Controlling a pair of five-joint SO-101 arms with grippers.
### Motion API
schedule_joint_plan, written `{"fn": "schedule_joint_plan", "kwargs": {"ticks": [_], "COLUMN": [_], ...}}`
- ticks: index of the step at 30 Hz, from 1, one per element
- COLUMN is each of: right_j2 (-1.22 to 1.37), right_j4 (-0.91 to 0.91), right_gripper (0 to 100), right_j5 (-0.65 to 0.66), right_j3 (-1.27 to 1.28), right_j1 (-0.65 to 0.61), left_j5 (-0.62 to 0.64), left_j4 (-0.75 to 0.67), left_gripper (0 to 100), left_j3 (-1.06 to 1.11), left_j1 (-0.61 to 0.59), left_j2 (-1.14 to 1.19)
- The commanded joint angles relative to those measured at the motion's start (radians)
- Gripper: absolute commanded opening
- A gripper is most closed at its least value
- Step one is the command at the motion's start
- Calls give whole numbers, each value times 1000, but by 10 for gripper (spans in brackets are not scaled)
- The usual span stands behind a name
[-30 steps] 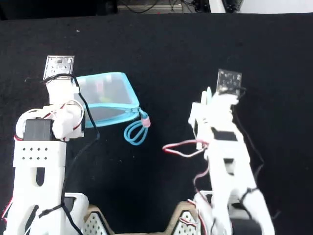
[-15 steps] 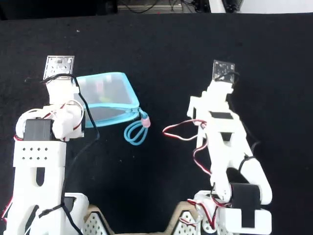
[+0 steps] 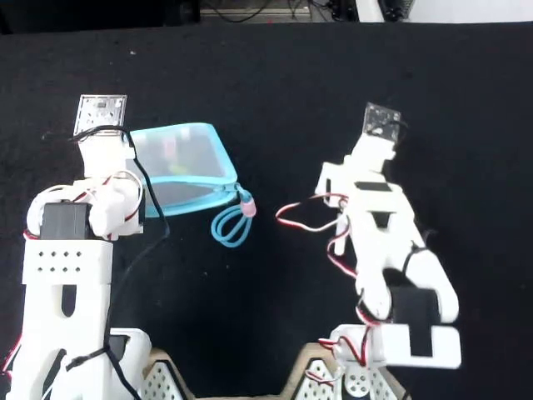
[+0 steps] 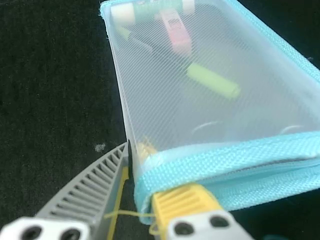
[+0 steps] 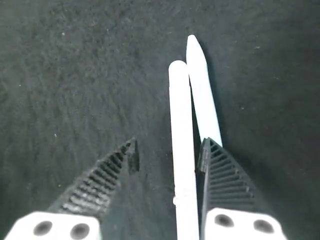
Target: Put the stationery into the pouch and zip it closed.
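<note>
The desk [image 3: 291, 75], covered in black cloth, carries a translucent zip pouch with light-blue trim [image 3: 179, 162] near the left arm. A green stick [image 4: 212, 80] and a pink item [image 4: 175, 32] lie inside it. The left gripper [image 4: 145, 172] has its jaws clamped on one pouch corner. The right gripper [image 5: 168, 147] has its jaws spread and grips nothing. Two white pen-like sticks [image 5: 182, 150] lie side by side on the cloth, one between the jaws. Cables [image 3: 258, 10] lie beyond the desk's far edge.
</note>
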Motion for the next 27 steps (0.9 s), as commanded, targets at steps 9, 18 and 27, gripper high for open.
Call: {"fn": "schedule_joint_plan", "kwargs": {"ticks": [9,18,27], "right_j2": [38,38,36], "right_j4": [11,12,12], "right_gripper": [194,194,194], "right_j5": [-9,-9,-9], "right_j3": [-94,-93,-93], "right_j1": [-11,8,37], "left_j5": [-6,-6,-6], "left_j4": [11,11,12], "left_gripper": [33,33,33], "left_j3": [16,16,16], "left_j1": [8,8,8], "left_j2": [9,9,9]}}
